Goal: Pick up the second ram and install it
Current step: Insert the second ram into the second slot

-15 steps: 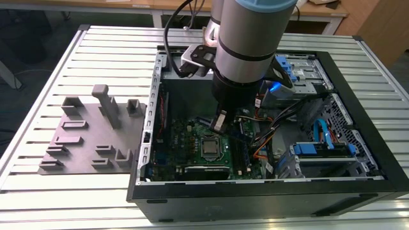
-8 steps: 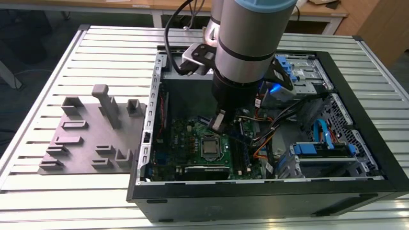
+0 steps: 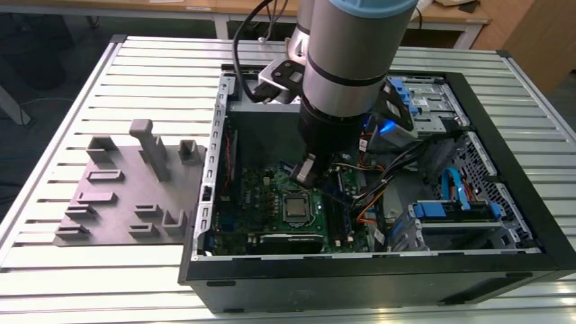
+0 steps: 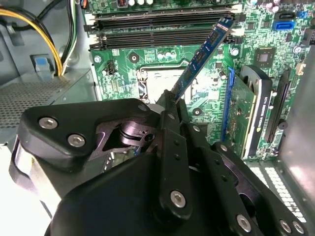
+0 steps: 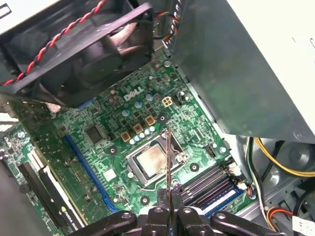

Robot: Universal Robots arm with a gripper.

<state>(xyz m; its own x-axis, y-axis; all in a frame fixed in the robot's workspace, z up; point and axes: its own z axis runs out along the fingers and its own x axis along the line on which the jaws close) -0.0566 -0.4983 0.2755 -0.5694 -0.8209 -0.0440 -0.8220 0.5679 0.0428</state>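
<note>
Exterior view: arm (image 3: 347, 61) is reaching down into the open PC case (image 3: 378, 280) on the slatted table (image 3: 90, 67), with the gripper (image 3: 306, 174) low over the green motherboard (image 3: 261, 196), close to the CPU socket (image 3: 297, 206). The gray tray (image 3: 126, 196) sits outside the case on this view's left, well apart from the gripper. I can't make out the stick or the finger state from here. Second wrist view: the fingers (image 4: 170, 123) are pinched partway along the second ram (image 4: 202, 56), so I count the pick as done. The blue board runs out from the gripper (image 4: 170, 98) at a slant, its far end near the memory slots (image 4: 157, 23) but crossing their line rather than lying along it. It looks clear of the board, not in any slot. An expansion card (image 4: 246, 113) stands beside the socket area, apart from the stick. First wrist view: the stick shows edge-on as a thin line (image 5: 169, 157) rising from the closed-on-it gripper (image 5: 170, 209), hanging over the CPU socket (image 5: 152, 160), with the slots (image 5: 209, 183) just beside it. The fan (image 5: 98, 49) is well clear. My read: grasp and carry into the case are done, while lining up with a slot and pressing it home are left. I can't tell whether a first stick is already in.
</note>
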